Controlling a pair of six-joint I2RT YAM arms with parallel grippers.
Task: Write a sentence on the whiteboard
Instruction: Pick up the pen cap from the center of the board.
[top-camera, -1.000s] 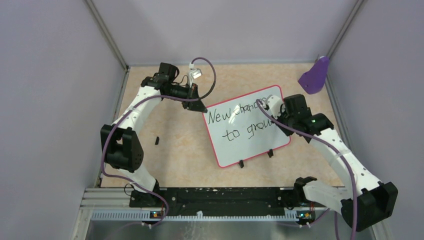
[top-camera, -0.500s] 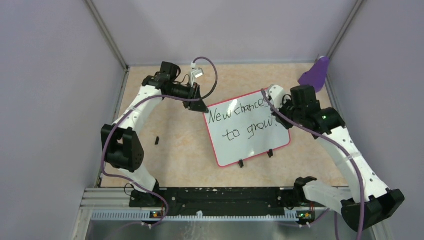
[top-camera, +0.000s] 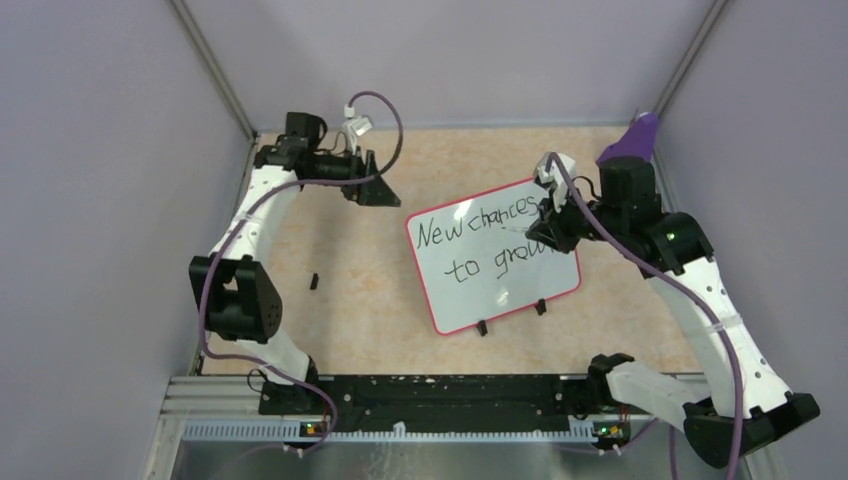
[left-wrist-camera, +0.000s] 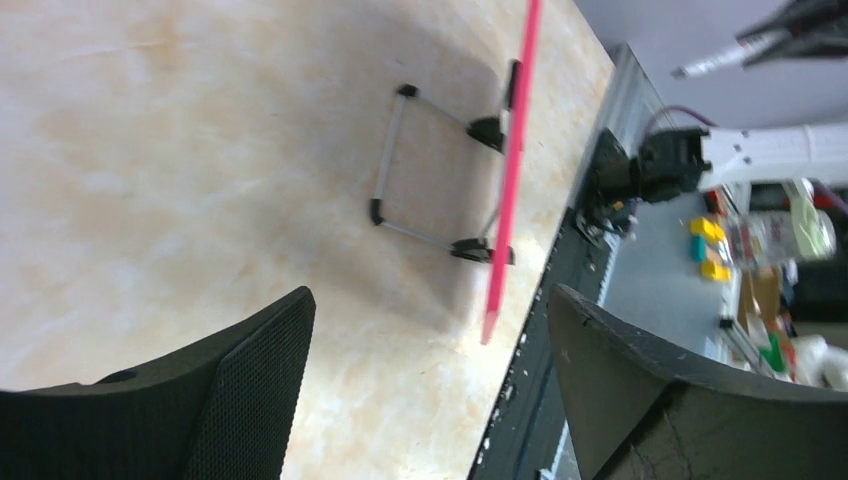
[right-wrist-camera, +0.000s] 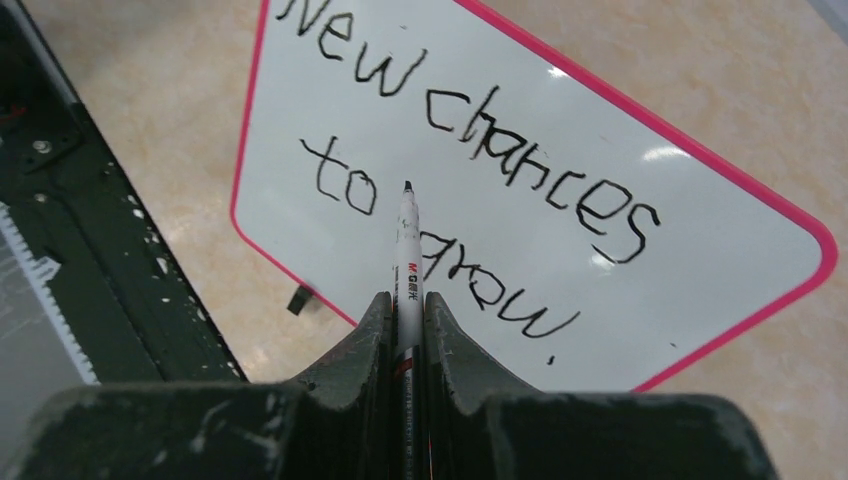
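The whiteboard (top-camera: 503, 296), white with a pink rim, stands tilted on its wire stand (left-wrist-camera: 398, 160) mid-table. The sentence (top-camera: 470, 231) reads "New chances to grow." in two dark lines. My right gripper (top-camera: 548, 224) hovers over the board's right part, shut on a white marker (right-wrist-camera: 407, 250). In the right wrist view the marker's tip points between "to" and "grow" of the sentence (right-wrist-camera: 480, 150) on the whiteboard (right-wrist-camera: 700, 250). My left gripper (top-camera: 374, 191) is open and empty, clear of the board's upper left corner. The left wrist view shows the whiteboard (left-wrist-camera: 512, 170) edge-on beyond the left gripper (left-wrist-camera: 430, 305).
A purple object (top-camera: 630, 150) sits in the back right corner. A small black piece (top-camera: 314, 282) lies on the table left of the board. A black rail (top-camera: 430, 390) runs along the near edge. Walls close in on three sides.
My left gripper opened, let go of the board's upper left corner and drew back to the left. My right gripper rose and shifted left with the marker.
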